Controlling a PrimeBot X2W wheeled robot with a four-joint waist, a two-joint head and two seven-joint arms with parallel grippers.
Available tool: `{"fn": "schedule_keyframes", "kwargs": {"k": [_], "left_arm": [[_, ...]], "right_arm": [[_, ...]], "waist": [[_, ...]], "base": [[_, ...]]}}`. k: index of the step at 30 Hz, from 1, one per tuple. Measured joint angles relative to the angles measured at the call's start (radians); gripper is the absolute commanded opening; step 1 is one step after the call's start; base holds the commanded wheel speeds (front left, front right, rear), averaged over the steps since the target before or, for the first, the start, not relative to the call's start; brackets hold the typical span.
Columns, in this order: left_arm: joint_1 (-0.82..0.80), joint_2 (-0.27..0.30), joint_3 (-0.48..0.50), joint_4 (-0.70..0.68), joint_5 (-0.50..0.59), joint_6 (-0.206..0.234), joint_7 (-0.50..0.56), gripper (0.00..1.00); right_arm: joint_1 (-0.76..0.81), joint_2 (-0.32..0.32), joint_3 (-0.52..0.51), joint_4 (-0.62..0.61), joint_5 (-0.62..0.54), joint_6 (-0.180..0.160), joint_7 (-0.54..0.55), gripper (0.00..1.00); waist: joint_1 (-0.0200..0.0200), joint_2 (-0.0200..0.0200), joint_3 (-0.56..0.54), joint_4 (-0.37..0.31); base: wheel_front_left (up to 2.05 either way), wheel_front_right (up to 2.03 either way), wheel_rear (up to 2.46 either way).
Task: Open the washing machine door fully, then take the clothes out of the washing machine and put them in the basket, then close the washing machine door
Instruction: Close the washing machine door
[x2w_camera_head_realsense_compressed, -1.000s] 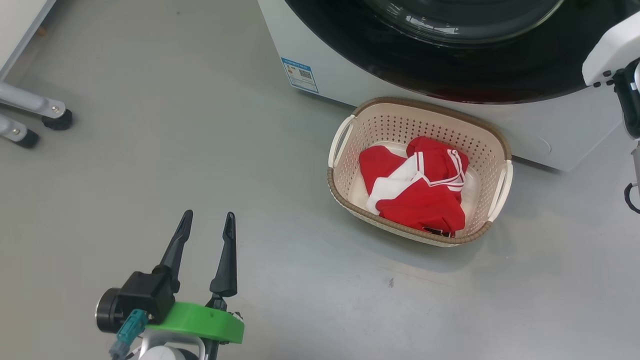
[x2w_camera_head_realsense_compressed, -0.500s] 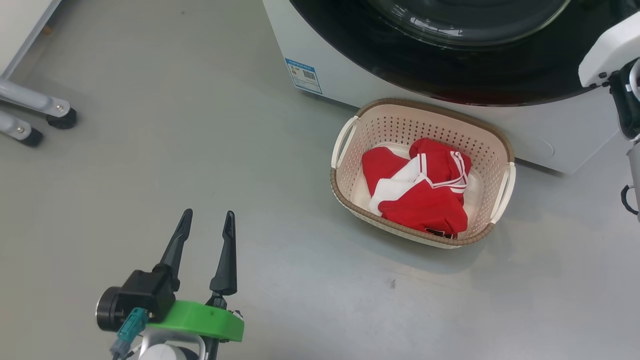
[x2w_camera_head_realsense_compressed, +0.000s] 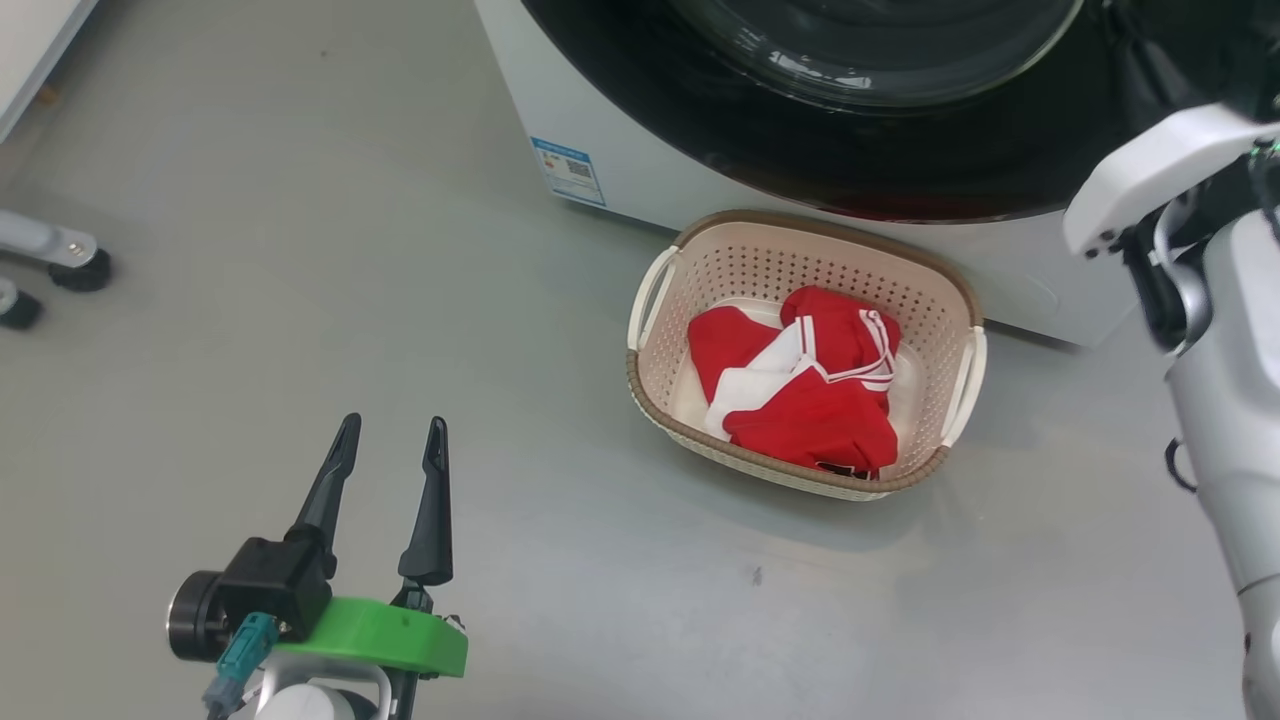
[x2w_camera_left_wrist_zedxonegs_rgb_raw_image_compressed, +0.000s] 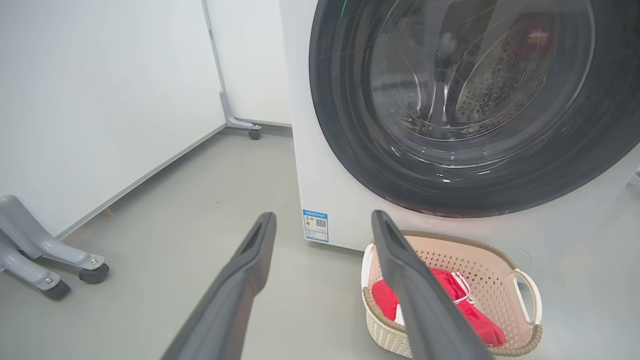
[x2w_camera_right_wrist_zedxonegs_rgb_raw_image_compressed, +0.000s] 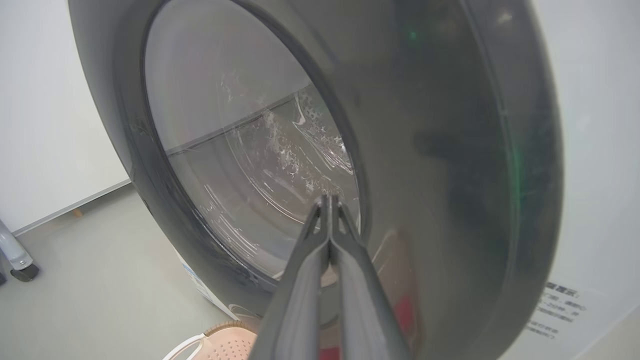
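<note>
The washing machine stands white at the top of the head view. Its glossy black door lies against the machine's front in the left wrist view, door. Just before it on the floor sits the cream basket with the red, white-trimmed clothes inside. My left gripper hovers open and empty over the floor, well left of the basket. In the right wrist view my right gripper is shut on nothing, its tips close to the door's glass bowl. I cannot tell whether they touch it.
My pale right forearm reaches up at the right edge, beside the basket's right end. A blue label sticker marks the machine's lower left corner. Grey caster legs stand at the far left by a white wall panel.
The head camera has shifted, sliding the whole picture a little left and down. My right forearm has come further into that view from the right. The left gripper's opening is unchanged.
</note>
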Motion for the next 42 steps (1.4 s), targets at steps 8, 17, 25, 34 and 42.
{"fn": "schedule_keyframes", "kwargs": {"k": [8, 17, 25, 34, 42], "left_arm": [[0.000, 0.010, 0.007, 0.000, 0.004, 0.000, 0.000, 1.00], [0.000, 0.039, 0.012, 0.008, 0.021, 0.000, 0.010, 1.00], [0.001, 0.054, 0.014, 0.012, 0.021, 0.000, 0.027, 1.00], [0.022, 0.063, 0.015, 0.016, 0.021, 0.000, 0.044, 1.00], [0.054, 0.067, 0.015, 0.015, 0.021, 0.000, 0.053, 1.00]], "right_arm": [[0.112, 0.047, 0.021, -0.021, 0.010, 0.004, -0.072, 0.00], [0.276, 0.090, 0.010, -0.071, 0.030, 0.002, -0.127, 1.00], [0.399, 0.098, -0.012, -0.131, 0.038, -0.024, -0.143, 1.00], [0.521, 0.103, -0.027, -0.208, 0.038, -0.059, -0.145, 1.00], [0.620, 0.109, -0.034, -0.285, 0.038, -0.077, -0.146, 1.00]], "waist": [[0.0000, 0.0000, -0.018, -0.049], [0.0000, 0.0000, -0.054, -0.124], [0.0000, 0.0000, -0.098, -0.213], [0.0000, 0.0000, -0.149, -0.293], [0.0000, 0.0000, -0.194, -0.347]], "base": [[0.00, 0.00, 0.00], [0.00, 0.00, 0.00], [0.00, 0.00, 0.00], [0.00, 0.00, 0.00], [0.00, 0.00, 0.00]]}}
